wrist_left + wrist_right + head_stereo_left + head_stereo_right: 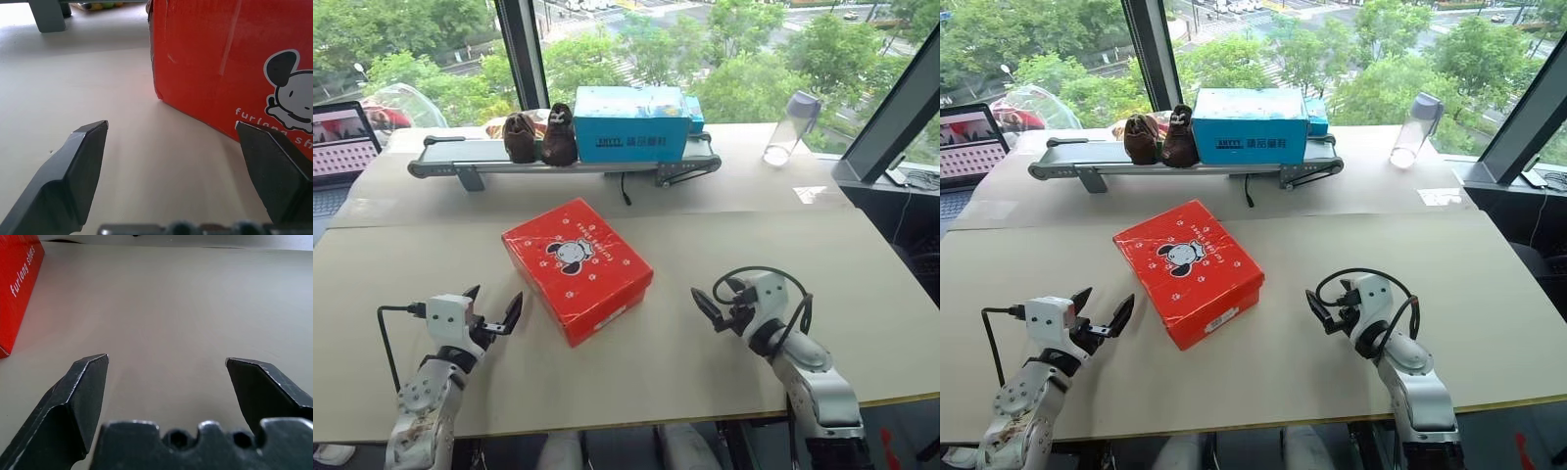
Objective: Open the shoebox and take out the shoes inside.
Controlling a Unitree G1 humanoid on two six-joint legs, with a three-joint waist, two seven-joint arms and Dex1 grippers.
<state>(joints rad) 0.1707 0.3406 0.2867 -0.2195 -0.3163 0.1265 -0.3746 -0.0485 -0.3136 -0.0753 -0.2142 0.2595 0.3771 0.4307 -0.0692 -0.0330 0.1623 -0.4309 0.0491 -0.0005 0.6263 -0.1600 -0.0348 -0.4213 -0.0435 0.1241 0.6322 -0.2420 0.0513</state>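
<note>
Shoebox (577, 267): bright red, flat, lid closed, cartoon dog on top; lies turned at an angle near the middle of the desk (685, 255), well in from every edge, one corner pointing toward the near edge. Shoes of the task cannot be seen with the lid down.

Left gripper (493, 312): near the desk's near-left corner, just beside the shoebox's left side, not touching it; black fingers spread wide, nothing between them. In the left wrist view the red side wall with its printed dog stands close past the right-hand fingertip (266, 161), bare desk under both.

Right gripper (718, 302): toward the near edge, to the right of the shoebox and apart from it; fingers spread wide, empty. The right wrist view shows bare desk between the fingertips (85, 387) and a red corner of the shoebox off to one side.

Conveyor belt unit (470, 155): grey, low, along the far edge of the desk. On it: a pair of dark brown fuzzy shoes (539, 135), upright, side by side; just beside them a blue box (631, 124) with dark printed lettering.

Clear bottle (791, 128) with pale purple cap: far right part of the desk, upright.

Laptop (340, 145): far left edge, screen lit
</note>
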